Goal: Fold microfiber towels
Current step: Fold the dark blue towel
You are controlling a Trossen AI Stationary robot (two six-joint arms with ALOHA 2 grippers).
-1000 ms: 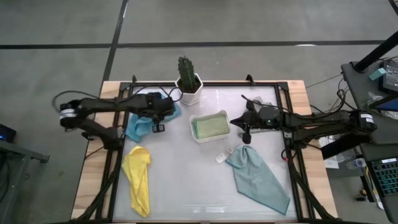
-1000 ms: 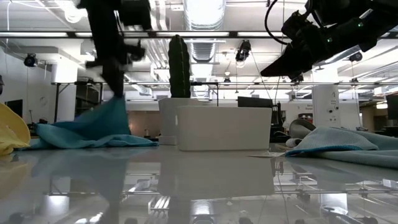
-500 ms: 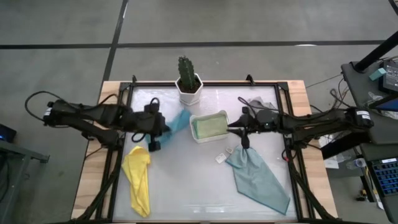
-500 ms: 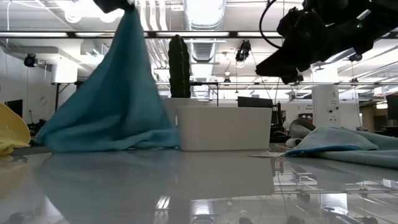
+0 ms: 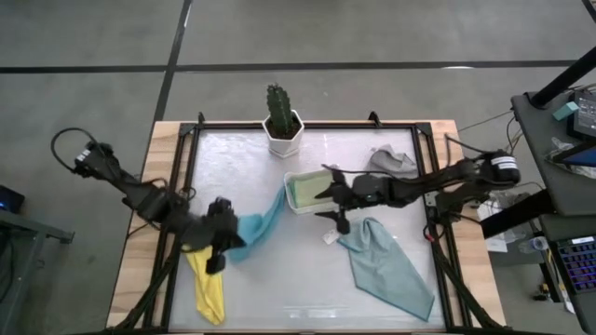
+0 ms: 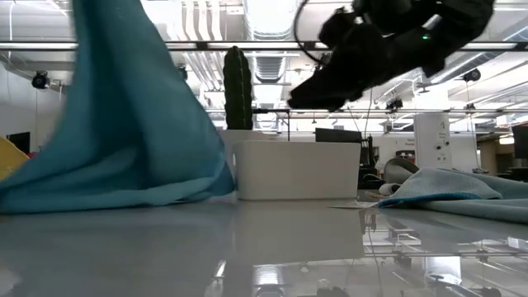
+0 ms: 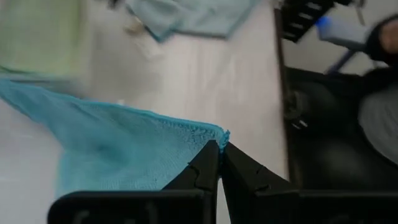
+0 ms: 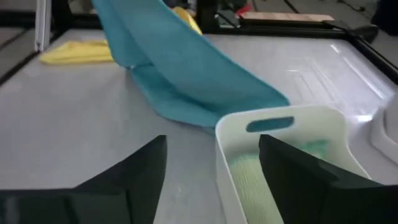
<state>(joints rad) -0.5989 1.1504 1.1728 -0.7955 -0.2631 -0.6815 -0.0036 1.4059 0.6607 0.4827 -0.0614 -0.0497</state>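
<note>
Left gripper (image 5: 218, 249): you are seeing it pinched tight on one corner of the blue towel (image 5: 263, 223), out on the side of the white tray (image 5: 307, 177) away from the pale teal towel (image 5: 391, 265). From that grip the cloth is stretching in a long strip back toward the tray, its far end lying just beside the tray wall. Right gripper (image 5: 337, 197): it is hovering at the tray's near edge with fingers spread wide, carrying nothing, and is the nearer one to that trailing end.

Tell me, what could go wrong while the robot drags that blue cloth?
The left gripper pinches only a corner of the blue towel, so it might slip free. The towel's far end lies against the white tray, which could get tugged. The open right gripper hangs close by and might bump it.
</note>
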